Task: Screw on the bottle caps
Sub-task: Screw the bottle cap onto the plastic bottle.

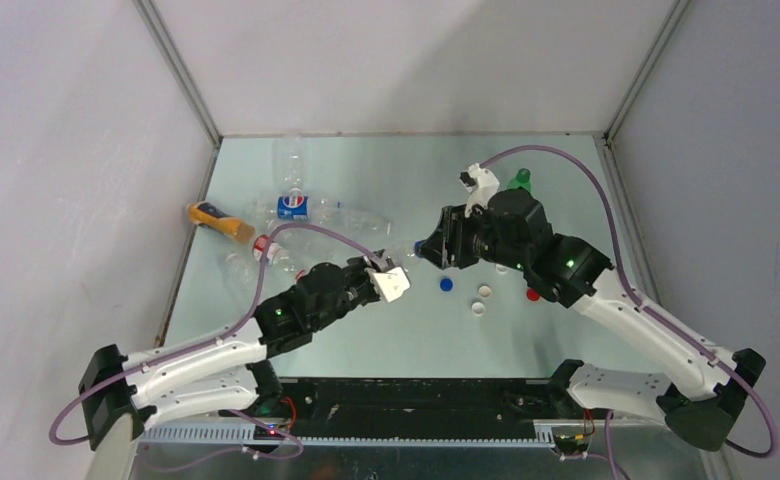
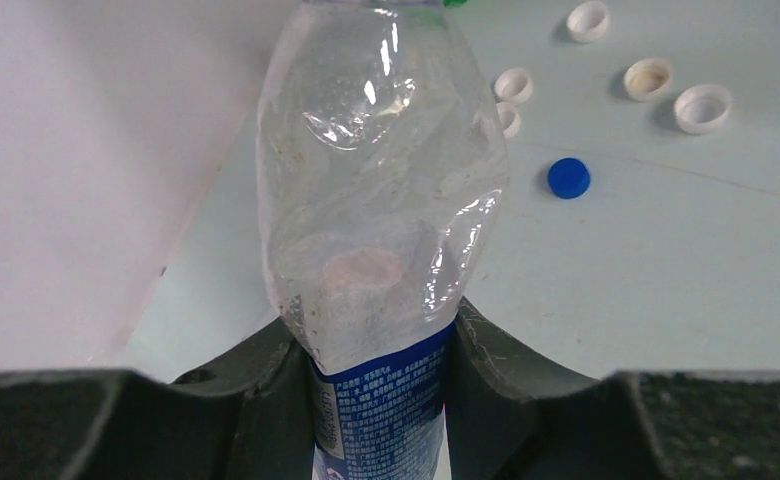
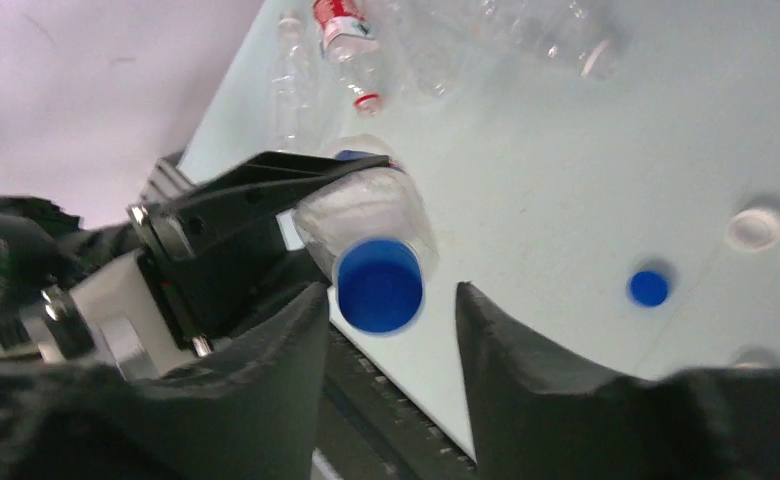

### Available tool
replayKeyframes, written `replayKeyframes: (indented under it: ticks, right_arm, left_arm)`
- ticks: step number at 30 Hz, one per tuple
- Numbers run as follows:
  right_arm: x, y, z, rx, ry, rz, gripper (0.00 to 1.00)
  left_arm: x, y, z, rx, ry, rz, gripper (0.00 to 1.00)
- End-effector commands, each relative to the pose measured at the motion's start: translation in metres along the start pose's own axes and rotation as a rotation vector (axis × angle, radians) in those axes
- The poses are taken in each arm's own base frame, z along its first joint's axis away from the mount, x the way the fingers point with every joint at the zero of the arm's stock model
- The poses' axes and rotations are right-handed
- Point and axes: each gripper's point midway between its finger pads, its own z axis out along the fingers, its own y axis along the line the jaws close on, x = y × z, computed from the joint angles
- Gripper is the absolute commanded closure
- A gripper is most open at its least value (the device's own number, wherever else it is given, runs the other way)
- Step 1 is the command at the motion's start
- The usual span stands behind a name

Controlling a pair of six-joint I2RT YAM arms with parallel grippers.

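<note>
Leaving the orange-yellow bottle [image 1: 214, 220] and the other clear bottles [image 1: 292, 205] lying at the far left of the table [image 1: 366, 340], with no way of telling from here whether any is capped. Clamping the clear blue-labelled bottle [image 2: 381, 180] tight at its label in the left gripper [image 2: 376, 335], neck aimed toward the right arm. Straddling the blue cap [image 3: 378, 285] seated on that neck with the right gripper [image 3: 391, 300], jaws narrow but not pinching, with a gap on one side. Judging this cap partly on at best. Leaving a loose blue cap [image 1: 446, 284], white caps [image 1: 485, 292] and a red cap [image 1: 533, 295] lying further right, plus the green bottle [image 1: 519, 180] behind the right arm, and so most of the job undone.
</note>
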Motion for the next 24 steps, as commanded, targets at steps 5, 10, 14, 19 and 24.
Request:
replayKeyframes:
  ticks: [5,10,14,19,24]
  right_arm:
    - [-0.021,0.008,-0.039,-0.17,-0.14,-0.74,0.29]
    - [0.008,0.018,-0.053,-0.371,-0.073,-1.063,0.26]
    - [0.017,0.021,-0.055,-0.439,-0.058,-1.163,0.27]
    - [0.018,0.029,-0.056,-0.493,-0.076,-1.186,0.32]
    - [0.023,0.035,-0.055,-0.538,-0.072,-1.171,0.41]
  left_arm:
    - [-0.02,0.007,-0.013,0.171,-0.049,-0.145,0.94]
    - [-0.038,-0.017,-0.026,0.414,-0.099,-0.155,0.93]
    - [-0.043,-0.032,-0.029,0.547,-0.102,-0.143,0.93]
    - [-0.046,-0.041,-0.03,0.628,-0.096,-0.136,0.92]
    - [-0.048,-0.041,-0.03,0.639,-0.1,-0.122,0.92]
